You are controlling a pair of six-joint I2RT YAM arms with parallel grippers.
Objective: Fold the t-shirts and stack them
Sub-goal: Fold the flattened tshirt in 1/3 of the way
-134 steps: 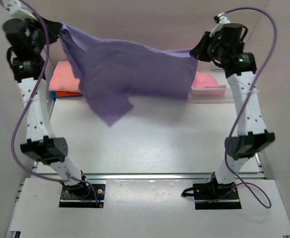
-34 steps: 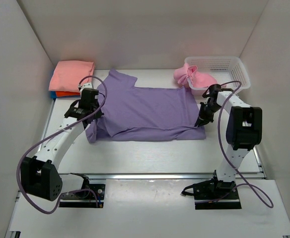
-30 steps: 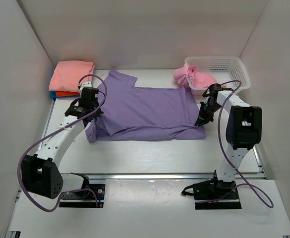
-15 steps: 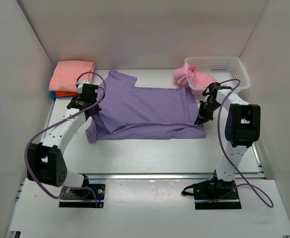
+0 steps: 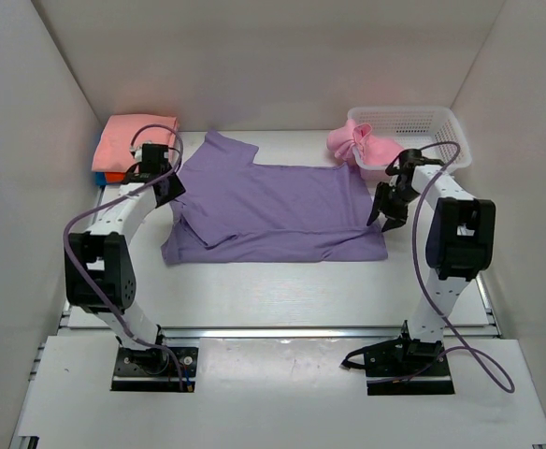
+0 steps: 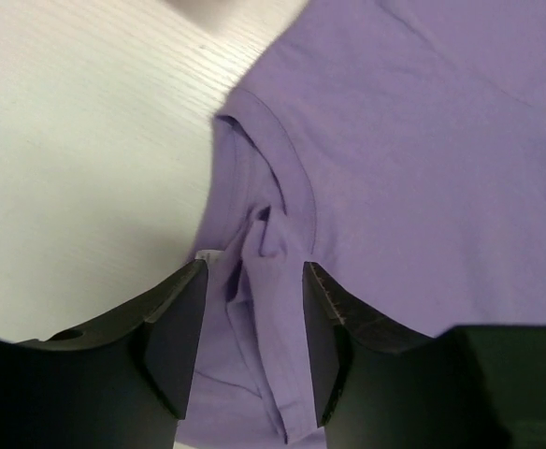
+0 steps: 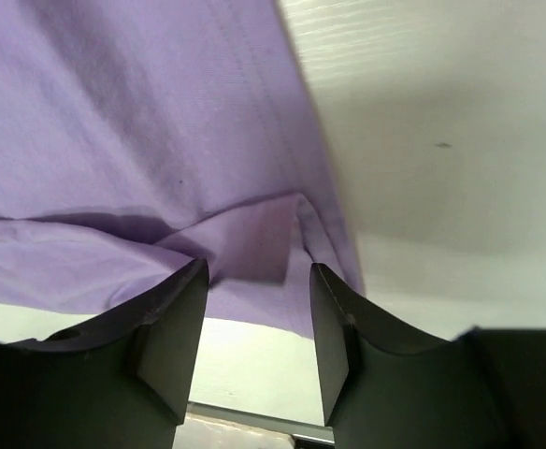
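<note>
The soft lavender-purple cloth t-shirt (image 5: 273,210) lies spread beneath the unclenched left gripper (image 5: 164,183) and right gripper (image 5: 388,211); folding seems next, calling for grips on its edges.

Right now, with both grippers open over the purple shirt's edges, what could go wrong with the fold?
1. Under the left gripper, the lavender t-shirt is bunched into a ridge at its stitched edge; folding now would likely press that crease in.
2. Below the right gripper, the hem is doubled over, so a pinch may catch only one layer.
3. The light pink t-shirt spills over the basket rim near the right gripper and might snag.
</note>
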